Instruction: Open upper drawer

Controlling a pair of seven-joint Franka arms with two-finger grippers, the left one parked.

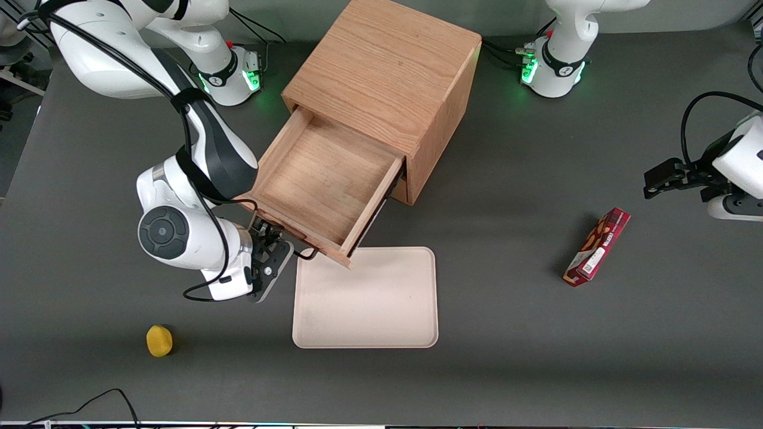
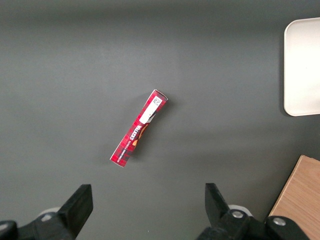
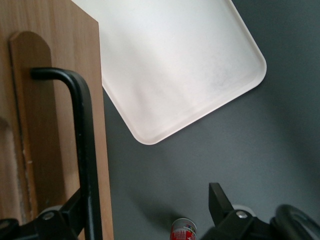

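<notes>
The upper drawer (image 1: 325,179) of the light-oak cabinet (image 1: 387,71) stands pulled far out, showing its plain wooden inside. Its front panel (image 3: 50,115) carries the thin black bar handle (image 3: 82,150), of which a short piece shows in the front view (image 1: 307,255). My right gripper (image 1: 271,250) is at the drawer's front, nearer to the front camera than the drawer. In the right wrist view the gripper (image 3: 142,212) is open wide. The handle bar runs between the fingers, close against one finger (image 3: 62,220) and far from the other. The lower drawer is hidden under the upper one.
A cream tray (image 1: 366,298) lies flat just in front of the open drawer and also shows in the right wrist view (image 3: 175,65). A small red can (image 3: 183,231) stands below the gripper. A yellow fruit (image 1: 159,341) lies near the front edge. A red box (image 1: 598,246) lies toward the parked arm's end.
</notes>
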